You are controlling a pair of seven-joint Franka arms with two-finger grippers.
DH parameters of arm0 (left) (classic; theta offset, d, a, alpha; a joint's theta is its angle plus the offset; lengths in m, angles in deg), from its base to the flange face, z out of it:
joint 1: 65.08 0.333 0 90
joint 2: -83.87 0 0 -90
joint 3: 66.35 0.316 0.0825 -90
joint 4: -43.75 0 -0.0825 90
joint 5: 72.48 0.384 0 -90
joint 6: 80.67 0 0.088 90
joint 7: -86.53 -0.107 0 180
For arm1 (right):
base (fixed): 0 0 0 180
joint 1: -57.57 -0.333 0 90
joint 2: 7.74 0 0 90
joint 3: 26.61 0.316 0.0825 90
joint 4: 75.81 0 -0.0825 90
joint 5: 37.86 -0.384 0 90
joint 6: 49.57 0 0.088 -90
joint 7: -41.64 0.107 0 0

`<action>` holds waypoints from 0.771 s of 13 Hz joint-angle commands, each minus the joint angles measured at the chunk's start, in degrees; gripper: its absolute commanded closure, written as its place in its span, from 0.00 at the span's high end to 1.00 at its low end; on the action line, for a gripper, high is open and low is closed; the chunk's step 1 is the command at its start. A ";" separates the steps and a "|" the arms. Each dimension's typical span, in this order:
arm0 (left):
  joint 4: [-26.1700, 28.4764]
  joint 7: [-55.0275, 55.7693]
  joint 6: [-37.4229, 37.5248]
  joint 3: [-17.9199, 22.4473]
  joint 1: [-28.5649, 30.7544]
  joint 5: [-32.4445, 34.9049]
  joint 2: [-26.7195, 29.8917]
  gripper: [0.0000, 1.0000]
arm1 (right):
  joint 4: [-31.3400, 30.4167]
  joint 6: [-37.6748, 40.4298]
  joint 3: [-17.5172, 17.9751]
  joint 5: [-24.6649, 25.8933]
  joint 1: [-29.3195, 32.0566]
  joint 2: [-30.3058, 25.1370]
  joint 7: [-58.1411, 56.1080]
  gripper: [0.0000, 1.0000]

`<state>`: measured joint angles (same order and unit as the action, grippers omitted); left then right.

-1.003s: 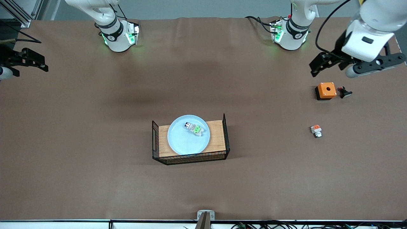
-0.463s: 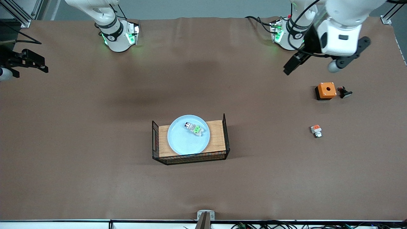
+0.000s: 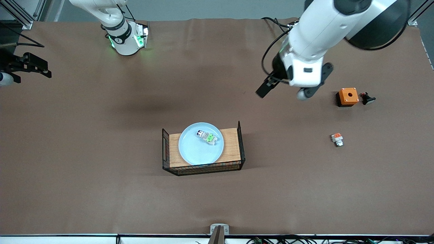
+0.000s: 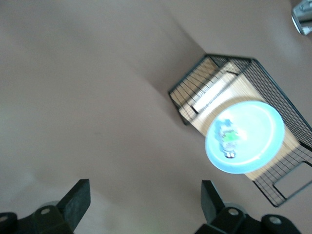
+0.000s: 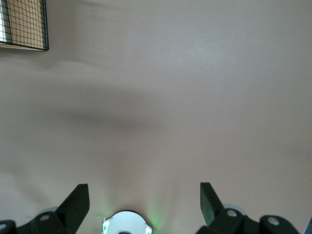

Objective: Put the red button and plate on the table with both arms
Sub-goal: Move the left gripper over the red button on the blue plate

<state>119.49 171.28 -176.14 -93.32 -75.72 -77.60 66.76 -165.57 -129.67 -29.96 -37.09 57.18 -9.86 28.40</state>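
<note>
Black left hand (image 4: 141,202) spread, empty, over brown table (image 3: 101,169), right hand (image 5: 141,202) spread, empty

Red button (image 4: 228,138) blurred, details indistinct

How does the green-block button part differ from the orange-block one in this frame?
The red button carries a green block; the orange-block piece carries an orange one. The red button lies on its side in the plate, which sits on the wooden board; the orange-block piece rests directly on the table, toward the left arm's end. The red button looks slightly longer. Both are small grey-white parts, and no gripper touches either.
</note>
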 commanded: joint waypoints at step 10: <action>-10.79 8.32 -14.12 16.95 -24.16 5.56 -20.24 1.00 | 3.46 -0.41 0.10 -1.56 0.47 4.75 -0.64 1.00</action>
<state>111.05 179.03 -189.21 -77.01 -99.75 -73.18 48.00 -163.98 -130.27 -30.00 -37.15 57.19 -5.89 28.40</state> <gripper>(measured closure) 0.000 0.000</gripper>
